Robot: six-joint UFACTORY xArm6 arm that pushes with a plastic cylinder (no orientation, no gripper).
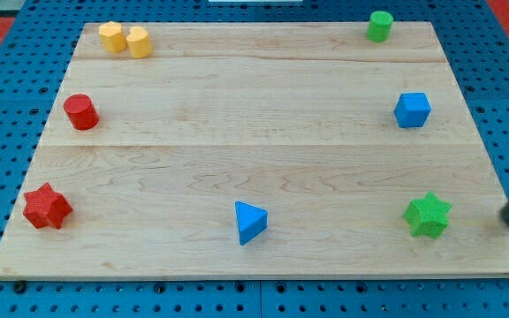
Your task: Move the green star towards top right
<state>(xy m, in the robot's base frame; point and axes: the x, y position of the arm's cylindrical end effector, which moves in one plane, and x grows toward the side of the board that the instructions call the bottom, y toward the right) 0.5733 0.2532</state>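
The green star [428, 215] lies near the board's bottom right corner. My rod enters at the view's right edge, and its tip [507, 222] rests just right of the star, with a gap between them. A green cylinder [379, 26] stands at the top right of the board. A blue cube [412, 109] sits below it, on the right side, above the star.
A blue triangular block [250, 222] lies at bottom centre. A red star [46, 207] is at bottom left and a red cylinder [81, 112] at the left. Two yellow blocks [125, 40] sit together at top left. The wooden board [263, 132] lies on a blue pegboard.
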